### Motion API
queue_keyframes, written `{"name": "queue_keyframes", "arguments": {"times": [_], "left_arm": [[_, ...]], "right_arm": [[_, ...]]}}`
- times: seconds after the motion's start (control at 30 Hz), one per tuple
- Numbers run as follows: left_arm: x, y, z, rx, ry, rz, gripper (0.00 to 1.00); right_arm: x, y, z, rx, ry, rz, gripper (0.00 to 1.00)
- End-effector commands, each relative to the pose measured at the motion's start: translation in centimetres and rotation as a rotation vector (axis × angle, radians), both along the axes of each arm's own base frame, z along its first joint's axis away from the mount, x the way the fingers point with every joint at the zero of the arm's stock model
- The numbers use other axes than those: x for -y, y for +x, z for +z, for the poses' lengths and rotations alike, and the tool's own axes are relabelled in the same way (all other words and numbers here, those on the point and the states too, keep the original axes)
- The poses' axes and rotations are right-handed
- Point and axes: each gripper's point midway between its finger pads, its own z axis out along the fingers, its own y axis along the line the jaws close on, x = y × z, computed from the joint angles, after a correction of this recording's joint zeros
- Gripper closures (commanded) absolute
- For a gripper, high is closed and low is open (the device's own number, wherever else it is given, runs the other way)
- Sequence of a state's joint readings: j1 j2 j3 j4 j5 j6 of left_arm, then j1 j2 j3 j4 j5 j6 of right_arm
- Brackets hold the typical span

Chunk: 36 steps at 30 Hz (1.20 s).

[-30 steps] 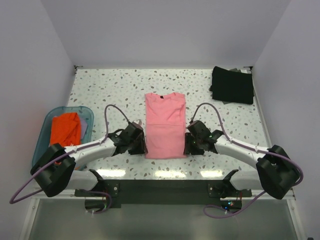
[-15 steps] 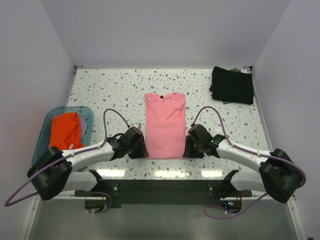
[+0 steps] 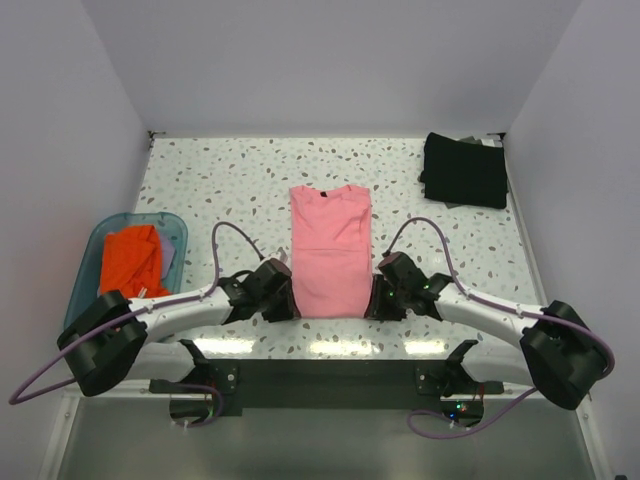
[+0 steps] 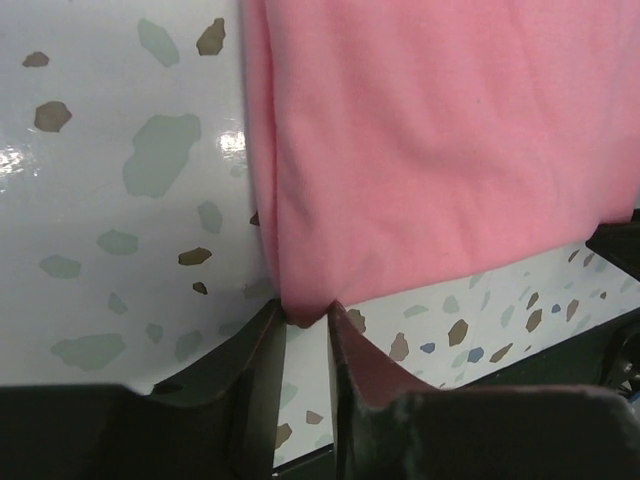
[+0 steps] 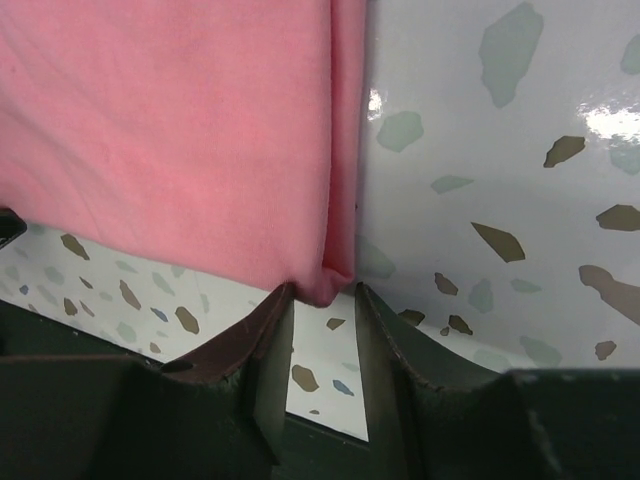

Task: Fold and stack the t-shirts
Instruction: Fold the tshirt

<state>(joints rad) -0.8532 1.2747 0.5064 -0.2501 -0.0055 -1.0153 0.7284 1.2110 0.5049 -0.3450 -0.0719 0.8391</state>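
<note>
The salmon-pink t-shirt (image 3: 331,250) lay flat in the middle of the speckled table (image 3: 220,180), folded into a long narrow strip, with its neck and the small dark label toward the far side and its hem toward the arms. The left gripper (image 4: 305,312) was low on the table at the near left corner of this strip. In the left wrist view its two dark fingers (image 4: 262,350) stood close together, and the point of the pink corner sat between their tips and touched both, so this pincer was closed on the corner of the cloth. The right gripper (image 5: 323,292) was at the near right corner in the same manner. Its fingers (image 5: 262,340) were also drawn narrow, the folded edge of the shirt came down between their tips, and so it too was pinching the cloth. In both wrist views the corner rested on or very near the table surface; I could not tell whether it was lifted at all. The black t-shirt (image 3: 464,170) lay folded square in the far right corner of the table, well apart from the pink one. A translucent blue tub (image 3: 95,262) stood at the left edge of the table, beside the left arm, with an orange cloth (image 3: 132,260) lying inside it.
</note>
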Motion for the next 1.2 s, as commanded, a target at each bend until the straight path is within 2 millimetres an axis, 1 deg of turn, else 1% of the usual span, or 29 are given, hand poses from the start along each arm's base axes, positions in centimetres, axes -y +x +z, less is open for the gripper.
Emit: {"name": "queue_keyframes", "arguments": {"times": [0.0, 0.07, 0.1, 0.17, 0.2, 0.27, 0.33, 0.4, 0.43, 0.5, 0.53, 0.57, 0.6, 0.63, 0.67, 0.7, 0.73, 0.77, 0.8, 0.83, 0.87, 0.9, 0.93, 0.97, 1.0, 1.03, 1.07, 1.13, 1.17], "left_arm": [[-2.6, -1.2, -2.4, -0.046, 0.122, 0.034, 0.75], [-2.8, -0.9, -2.4, -0.031, 0.136, 0.033, 0.84], [-2.7, -0.7, -2.2, -0.023, 0.139, 0.029, 0.87], [-2.8, -0.5, -2.0, -0.016, 0.149, 0.026, 0.96], [-2.7, -0.4, -1.7, -0.006, 0.142, 0.017, 1.0], [-2.7, -0.8, -1.6, -0.003, 0.146, 0.007, 1.0], [-2.7, -1.7, -1.5, 0.005, 0.16, -0.009, 1.0], [-3.0, -2.8, -1.6, 0.005, 0.175, -0.011, 1.0], [-2.6, -3.9, -1.5, 0.008, 0.177, -0.044, 1.0], [-2.8, -5.2, -1.2, 0.003, 0.175, -0.038, 1.0], [-2.5, -6.1, -0.9, 0.011, 0.17, -0.065, 1.0], [-2.4, -6.4, -0.6, 0.01, 0.16, -0.053, 1.0], [-2.5, -6.5, 0.3, 0.025, 0.155, -0.049, 1.0], [-2.3, -6.6, 0.8, 0.037, 0.148, -0.055, 1.0], [-2.4, -6.5, 1.3, 0.045, 0.146, -0.046, 1.0], [-2.5, -5.9, 2.5, 0.077, 0.14, -0.027, 1.0], [-2.5, -5.5, 3.1, 0.097, 0.139, -0.017, 1.0], [-2.5, -5.1, 3.8, 0.117, 0.137, -0.008, 1.0], [-2.2, -3.2, 6.8, 0.206, 0.139, 0.036, 1.0], [-2.2, -3.2, 6.9, 0.207, 0.139, 0.036, 1.0], [-2.0, -2.3, 8.5, 0.25, 0.141, 0.053, 1.0], [-1.9, -1.8, 9.3, 0.268, 0.143, 0.062, 1.0], [-1.8, -1.4, 10.1, 0.291, 0.147, 0.057, 1.0], [-1.3, -0.7, 11.8, 0.327, 0.13, 0.068, 1.0], [-1.1, -0.3, 12.6, 0.342, 0.124, 0.073, 1.0], [-1.0, 0.0, 13.4, 0.361, 0.122, 0.068, 1.0], [-0.6, 0.5, 14.7, 0.382, 0.105, 0.078, 1.0], [-0.6, 1.1, 15.7, 0.407, 0.11, 0.075, 1.0], [-0.7, 1.9, 16.3, 0.42, 0.106, 0.092, 1.0]], "right_arm": [[0.6, -0.7, -1.2, -0.029, -0.029, -0.021, 0.69], [0.8, -0.3, -1.2, -0.011, -0.042, -0.022, 0.74], [0.8, -0.3, -1.1, -0.007, -0.043, -0.02, 0.8], [0.8, -0.2, -0.9, -0.004, -0.041, -0.015, 0.86], [0.7, -0.3, -0.8, -0.005, -0.036, -0.006, 0.94], [1.0, -0.9, -0.9, -0.013, -0.045, 0.012, 1.0], [1.1, -1.7, -0.7, -0.016, -0.04, 0.031, 1.0], [0.9, -3.4, -0.8, -0.017, -0.032, 0.071, 1.0], [0.4, -4.5, -0.3, 0.002, -0.018, 0.096, 1.0], [0.5, -5.9, -0.1, 0.012, -0.02, 0.118, 1.0], [0.7, -6.5, 0.6, 0.042, -0.023, 0.124, 1.0], [0.6, -6.7, 1.1, 0.056, -0.018, 0.128, 1.0], [0.7, -6.7, 1.6, 0.075, -0.015, 0.126, 1.0], [1.3, -7.0, 2.1, 0.083, -0.029, 0.129, 1.0], [1.3, -6.2, 3.2, 0.124, -0.032, 0.114, 1.0], [1.5, -5.8, 3.9, 0.146, -0.039, 0.107, 1.0], [2.1, -5.8, 4.2, 0.155, -0.067, 0.106, 1.0], [2.1, -4.7, 5.6, 0.209, -0.064, 0.084, 1.0], [2.6, -3.7, 7.1, 0.262, -0.102, 0.075, 1.0], [2.6, -3.7, 7.1, 0.262, -0.102, 0.075, 1.0], [2.5, -2.8, 8.6, 0.302, -0.107, 0.055, 1.0], [2.7, -2.5, 9.2, 0.317, -0.126, 0.064, 1.0], [2.1, -2.0, 10.8, 0.349, -0.103, 0.061, 1.0], [2.0, -1.6, 11.4, 0.364, -0.109, 0.06, 1.0], [2.1, -1.2, 12.0, 0.389, -0.119, 0.061, 1.0], [1.7, -0.8, 13.6, 0.415, -0.097, 0.06, 1.0], [1.5, -0.5, 14.2, 0.429, -0.096, 0.061, 1.0], [1.2, 0.2, 15.8, 0.472, -0.091, 0.057, 1.0], [1.1, 0.6, 16.0, 0.483, -0.105, 0.058, 1.0]]}}
